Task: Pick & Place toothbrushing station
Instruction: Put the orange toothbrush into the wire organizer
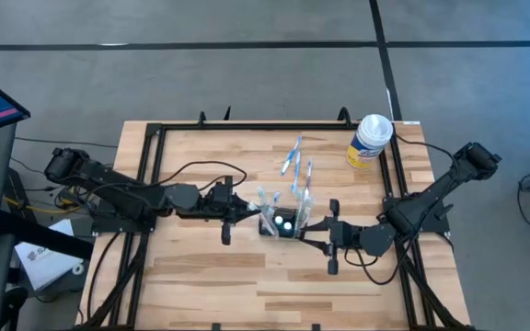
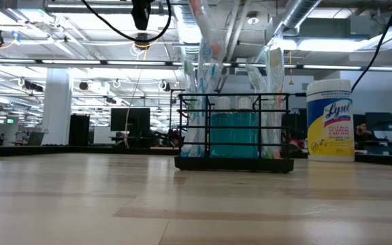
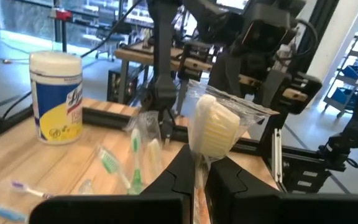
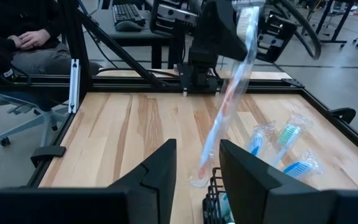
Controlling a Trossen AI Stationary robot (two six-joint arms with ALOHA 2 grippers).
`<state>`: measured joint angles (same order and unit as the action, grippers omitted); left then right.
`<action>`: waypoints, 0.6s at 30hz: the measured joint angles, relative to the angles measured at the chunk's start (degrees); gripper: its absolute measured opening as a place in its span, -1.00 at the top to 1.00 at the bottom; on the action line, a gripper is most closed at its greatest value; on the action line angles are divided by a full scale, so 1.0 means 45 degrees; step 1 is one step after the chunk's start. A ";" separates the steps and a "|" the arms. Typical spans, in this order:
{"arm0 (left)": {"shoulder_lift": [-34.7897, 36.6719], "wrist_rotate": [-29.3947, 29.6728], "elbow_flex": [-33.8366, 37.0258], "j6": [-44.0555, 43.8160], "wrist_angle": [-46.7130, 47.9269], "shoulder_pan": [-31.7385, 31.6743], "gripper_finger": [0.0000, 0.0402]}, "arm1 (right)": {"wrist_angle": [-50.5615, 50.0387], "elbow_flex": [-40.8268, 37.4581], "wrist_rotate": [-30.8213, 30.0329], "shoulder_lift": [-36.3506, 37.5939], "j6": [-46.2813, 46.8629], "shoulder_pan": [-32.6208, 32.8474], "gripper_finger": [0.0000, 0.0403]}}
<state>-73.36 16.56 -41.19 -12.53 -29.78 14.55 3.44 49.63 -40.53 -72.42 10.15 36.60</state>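
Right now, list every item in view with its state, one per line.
Left gripper: shut on a wrapped toothbrush.
Right gripper: open, beside the rack.
Rack: upright on the table, holding wrapped brushes.
Wipes canister: upright, lid closed.
Loose toothbrushes: lying flat, wrapped.

A wooden table (image 1: 201,276) of pale planks, edged by a black frame (image 1: 145,175), carries it all. Near the middle stands the black wire holder (image 1: 282,223), its base flat on the wood, with wrapped brushes upright inside. Just behind it three loose wrapped toothbrushes (image 1: 296,164) lie flat on the boards, blue-headed as far as I can make out. At the far right corner a white-and-yellow wipes canister (image 1: 370,141) stands upright, well apart from the holder.
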 joint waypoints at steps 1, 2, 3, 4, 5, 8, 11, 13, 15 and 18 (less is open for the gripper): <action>0.0000 0.0005 0.0000 -0.0038 0.0093 0.0000 0.97 | 0.0000 0.0000 0.0000 0.0000 -0.0002 -0.0002 0.45; 0.0000 0.0025 0.0000 -0.0065 0.0186 0.0000 0.97 | 0.0000 0.0000 0.0000 0.0000 0.0000 -0.0005 0.45; 0.0000 0.0120 0.0000 -0.0139 0.0284 0.0000 0.97 | 0.0000 0.0000 0.0000 0.0000 -0.0004 -0.0005 0.45; 0.0000 0.0285 0.0000 -0.0295 0.0413 0.0000 0.97 | 0.0000 0.0000 0.0002 0.0000 0.0000 -0.0005 0.45; 0.0000 0.0395 0.0000 -0.0408 0.0542 0.0000 0.97 | 0.0000 0.0000 0.0002 0.0000 0.0000 -0.0005 0.45; 0.0000 0.0630 -0.0335 -0.0703 0.1678 -0.0049 0.98 | 0.0000 0.0000 0.0000 0.0000 0.0000 -0.0005 0.45; 0.0000 0.1093 -0.1115 -0.0930 0.3400 -0.0029 0.98 | 0.0000 0.0000 0.0005 0.0000 0.0000 -0.0005 0.45; 0.0000 0.1416 -0.1593 -0.0950 0.4264 0.0034 0.98 | 0.0000 0.0000 0.0001 0.0000 0.0000 -0.0005 0.45; 0.0000 0.1694 -0.1966 -0.0958 0.4978 0.0034 0.98 | 0.0000 0.0000 0.0002 0.0000 0.0000 -0.0005 0.45; -0.0128 0.2406 -0.2335 -0.0968 0.5593 0.0039 0.99 | 0.0000 0.0000 0.0001 0.0000 -0.0004 -0.0005 0.45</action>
<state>-73.94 27.38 -51.70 -16.88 -4.61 14.72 3.44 49.63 -40.53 -72.42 10.14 36.58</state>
